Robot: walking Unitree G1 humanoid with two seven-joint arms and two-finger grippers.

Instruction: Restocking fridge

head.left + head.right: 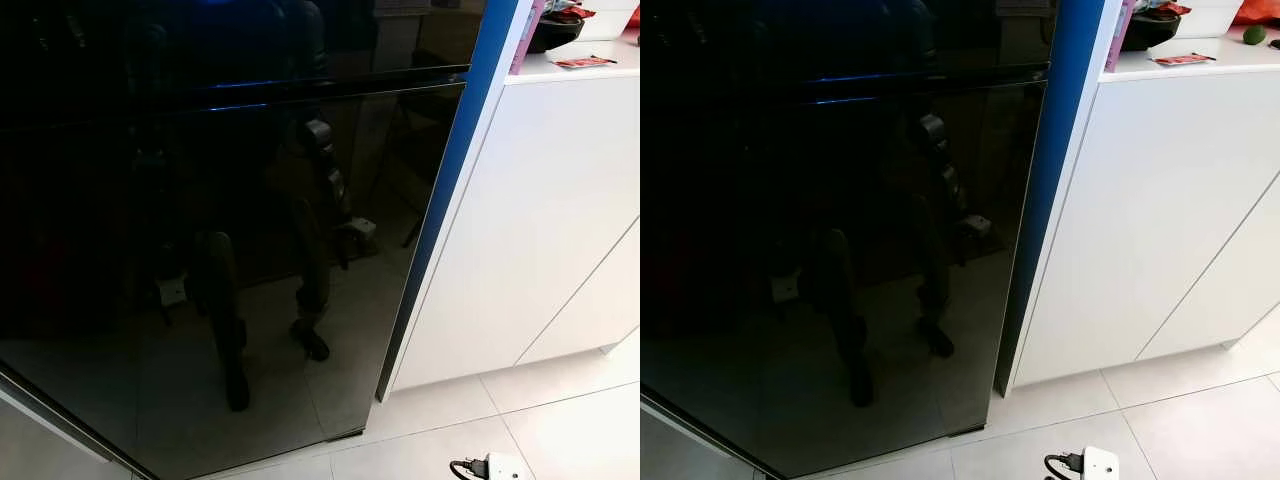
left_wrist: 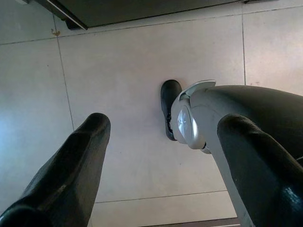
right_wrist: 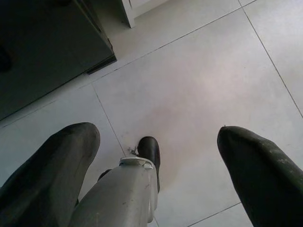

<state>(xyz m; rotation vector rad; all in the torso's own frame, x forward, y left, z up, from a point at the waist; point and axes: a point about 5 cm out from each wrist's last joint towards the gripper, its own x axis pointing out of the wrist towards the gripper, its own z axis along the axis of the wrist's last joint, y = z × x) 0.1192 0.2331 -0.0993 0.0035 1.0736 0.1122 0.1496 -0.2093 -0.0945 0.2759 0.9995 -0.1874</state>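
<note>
Closed black fridge (image 1: 200,250) faced, white cabinet (image 1: 540,220) beside it.
Left gripper (image 2: 161,161) and right gripper (image 3: 156,165) are held released, empty, above the floor (image 3: 199,80).

Thick matte-black fingers (image 2: 71,170), a silver-grey leg (image 3: 120,198) (rounded joint cap) and a black foot (image 2: 169,106).

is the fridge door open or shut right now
Shut. The black glass fridge door lies flat and unbroken, reflecting the robot, with no interior showing; both grippers hang open over the floor.

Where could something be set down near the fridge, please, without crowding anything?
The pale floor tiles before the white cabinet are bare, bordered by the black fridge door and a white plug adapter. The countertop above looks crowded with a bowl and packets.
</note>
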